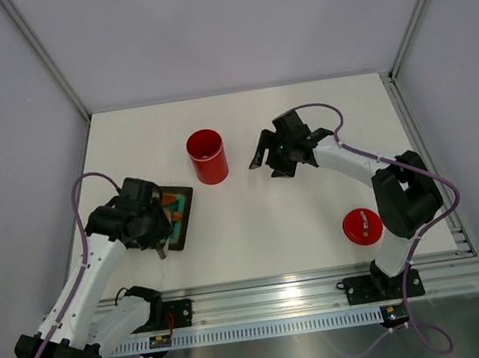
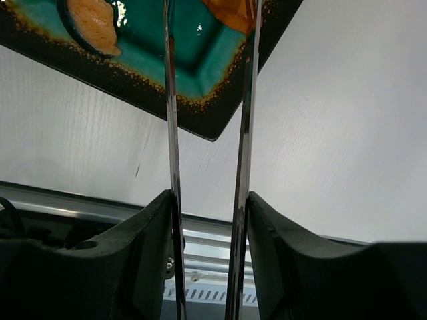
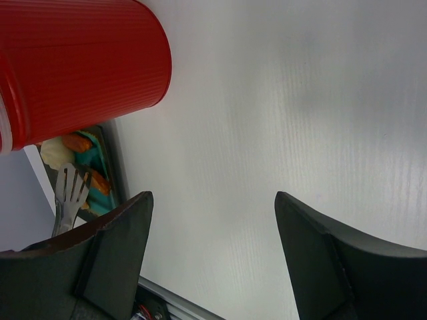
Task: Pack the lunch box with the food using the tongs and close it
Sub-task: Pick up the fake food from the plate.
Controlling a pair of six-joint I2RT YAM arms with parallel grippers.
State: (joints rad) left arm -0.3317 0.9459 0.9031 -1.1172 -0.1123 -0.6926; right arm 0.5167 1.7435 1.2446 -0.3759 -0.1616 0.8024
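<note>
The left gripper point(image 2: 208, 200) pinches the tongs point(image 2: 172, 133), tips over the food point(image 2: 93, 23) on the tray point(image 2: 193, 67), while the right gripper point(image 3: 213, 220) hangs spread and empty near the uncovered lunch box point(image 1: 207, 157).

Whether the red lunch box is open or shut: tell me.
Open. The lunch box stands upright with its mouth uncovered; its red lid lies apart from it on the table.
</note>
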